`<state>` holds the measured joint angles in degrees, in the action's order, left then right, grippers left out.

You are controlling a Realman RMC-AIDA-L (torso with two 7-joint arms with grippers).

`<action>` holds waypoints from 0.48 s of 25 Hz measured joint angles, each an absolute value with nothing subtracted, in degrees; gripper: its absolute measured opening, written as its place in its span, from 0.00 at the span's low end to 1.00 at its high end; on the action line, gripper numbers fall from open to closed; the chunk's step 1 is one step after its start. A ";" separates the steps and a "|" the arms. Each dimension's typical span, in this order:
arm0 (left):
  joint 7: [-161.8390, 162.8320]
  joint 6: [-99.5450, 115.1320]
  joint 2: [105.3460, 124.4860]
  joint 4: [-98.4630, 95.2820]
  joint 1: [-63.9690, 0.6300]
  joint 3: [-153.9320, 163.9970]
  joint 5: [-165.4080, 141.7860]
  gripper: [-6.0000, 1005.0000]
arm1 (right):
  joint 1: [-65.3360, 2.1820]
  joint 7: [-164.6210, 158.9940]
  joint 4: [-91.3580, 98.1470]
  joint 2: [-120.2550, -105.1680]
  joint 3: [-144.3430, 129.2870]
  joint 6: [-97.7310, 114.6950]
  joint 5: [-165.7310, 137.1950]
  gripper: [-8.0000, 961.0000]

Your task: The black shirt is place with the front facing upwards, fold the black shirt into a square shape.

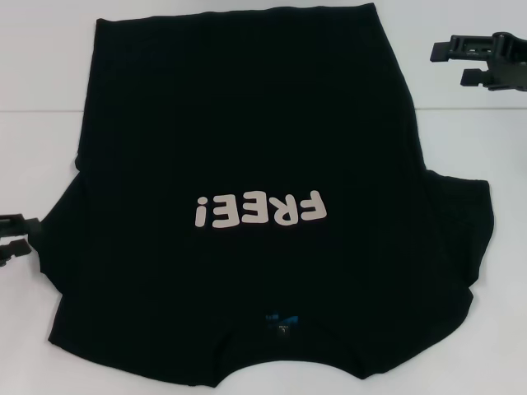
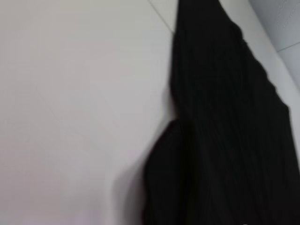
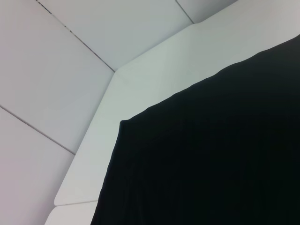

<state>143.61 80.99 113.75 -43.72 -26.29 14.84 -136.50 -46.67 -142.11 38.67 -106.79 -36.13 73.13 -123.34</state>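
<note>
The black shirt (image 1: 247, 123) lies spread flat on the white table (image 1: 41, 82), front up. Its pale "FREE!" lettering (image 1: 257, 210) reads upside down, and the blue neck label (image 1: 280, 319) sits at the near edge. My left gripper (image 1: 18, 234) is open beside the shirt's left sleeve edge, holding nothing. Off the far right side of the shirt, near the hem corner, my right gripper (image 1: 449, 64) is open and empty. The left wrist view shows the shirt (image 2: 225, 131) side edge. The right wrist view shows a shirt (image 3: 211, 154) hem corner.
Bare white table shows to the left (image 2: 70, 117) and to the far right (image 1: 486, 140) of the shirt. The table's far corner (image 3: 140, 79) and grey floor tiles (image 3: 47, 70) beyond it appear in the right wrist view.
</note>
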 joint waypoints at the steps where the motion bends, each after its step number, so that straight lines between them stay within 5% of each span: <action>1: 143.24 80.23 113.83 -43.66 -26.30 15.04 -136.91 0.44 | -46.67 -142.12 38.67 -106.79 -36.12 73.13 -123.30 0.98; 12: 141.11 73.54 114.08 -40.98 -27.01 18.24 -138.17 0.44 | -46.64 -142.34 38.58 -106.79 -35.88 73.11 -123.23 0.98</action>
<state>141.11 73.54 114.08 -40.98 -27.01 18.24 -138.17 -46.64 -142.34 38.58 -106.79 -35.88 73.11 -123.23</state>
